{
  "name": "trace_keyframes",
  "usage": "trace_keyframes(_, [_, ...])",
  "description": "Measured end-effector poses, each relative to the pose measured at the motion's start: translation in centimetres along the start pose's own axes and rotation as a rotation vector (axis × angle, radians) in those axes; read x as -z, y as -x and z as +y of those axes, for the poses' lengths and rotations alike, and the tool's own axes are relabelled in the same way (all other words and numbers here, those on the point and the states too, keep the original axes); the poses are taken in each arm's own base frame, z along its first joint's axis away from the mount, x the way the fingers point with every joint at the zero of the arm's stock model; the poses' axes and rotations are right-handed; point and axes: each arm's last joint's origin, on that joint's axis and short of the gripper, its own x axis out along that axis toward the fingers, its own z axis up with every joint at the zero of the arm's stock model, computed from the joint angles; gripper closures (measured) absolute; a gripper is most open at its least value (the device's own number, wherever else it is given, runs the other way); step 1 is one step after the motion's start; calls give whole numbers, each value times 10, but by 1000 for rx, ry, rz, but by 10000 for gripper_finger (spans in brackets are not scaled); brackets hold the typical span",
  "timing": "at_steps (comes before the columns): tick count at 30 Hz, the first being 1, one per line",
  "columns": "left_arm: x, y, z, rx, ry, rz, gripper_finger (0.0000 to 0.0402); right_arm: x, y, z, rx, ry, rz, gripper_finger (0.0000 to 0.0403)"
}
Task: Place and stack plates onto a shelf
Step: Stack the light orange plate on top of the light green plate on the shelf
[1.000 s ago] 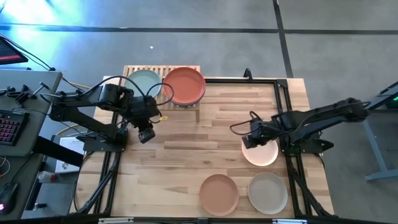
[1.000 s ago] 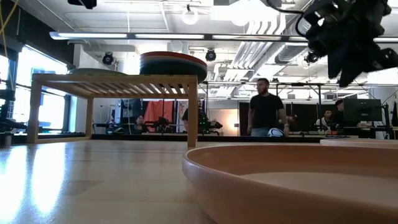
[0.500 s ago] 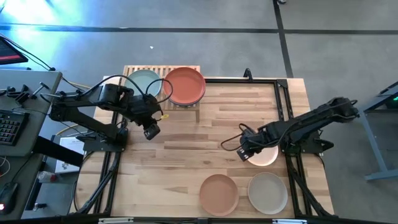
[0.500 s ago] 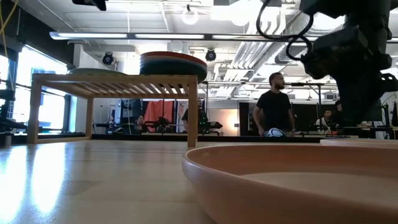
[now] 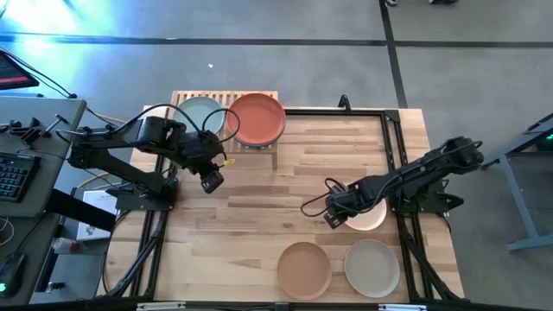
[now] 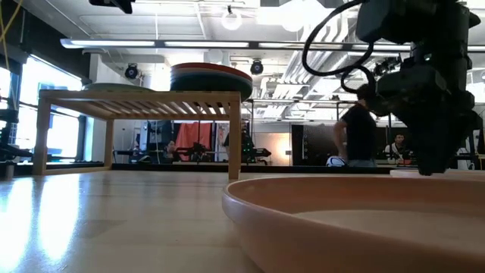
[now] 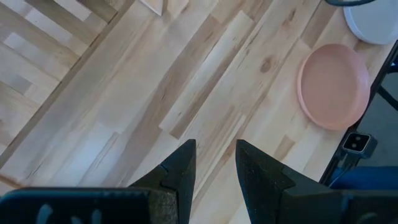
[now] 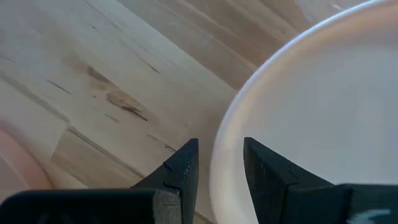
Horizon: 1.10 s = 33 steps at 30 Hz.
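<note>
The light-wood shelf (image 5: 223, 99) stands at the table's far left. It carries a sage green plate (image 5: 199, 113) and a stack topped by a terracotta plate (image 5: 257, 118); both also show in the low view, stack (image 6: 211, 74). A pale pink plate (image 5: 371, 216) lies flat at the table's right. My right gripper (image 5: 332, 218) is low at its left rim, open, with one finger outside the rim (image 8: 225, 134) and one over the inside. My left gripper (image 5: 210, 182) hovers open over bare table just near of the shelf.
A peach plate (image 5: 304, 269) and a beige plate (image 5: 372, 267) lie at the table's near edge, just near of my right gripper; the peach one fills the low view's foreground (image 6: 356, 220). Black frame rails (image 5: 390, 147) run along the table's right. People stand in the room behind.
My right gripper has moved toward the table's left and near edge and come down, from above the pink plate's far left part to its left rim, close to the tabletop. The plates have stayed where they were.
</note>
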Motion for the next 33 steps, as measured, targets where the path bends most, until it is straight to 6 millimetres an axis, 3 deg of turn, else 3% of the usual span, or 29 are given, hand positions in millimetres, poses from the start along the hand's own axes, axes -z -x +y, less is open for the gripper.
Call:
trace_keyframes(12, [0, 0, 0, 1, 0, -2, 298, -2, -19, 0, 95, -1, -14, 298])
trace_keyframes(16, [0, 0, 0, 1, 16, -2, 298, -2, -20, 0, 99, -1, -11, 321])
trace_keyframes(22, [-1, 0, 0, -14, 34, -15, 298, -2, -16, 0, 80, 39, -8, 394])
trace_keyframes(33, [-1, 0, 0, -20, 10, -18, 298, 1, 6, -4, 11, 34, -3, 401])
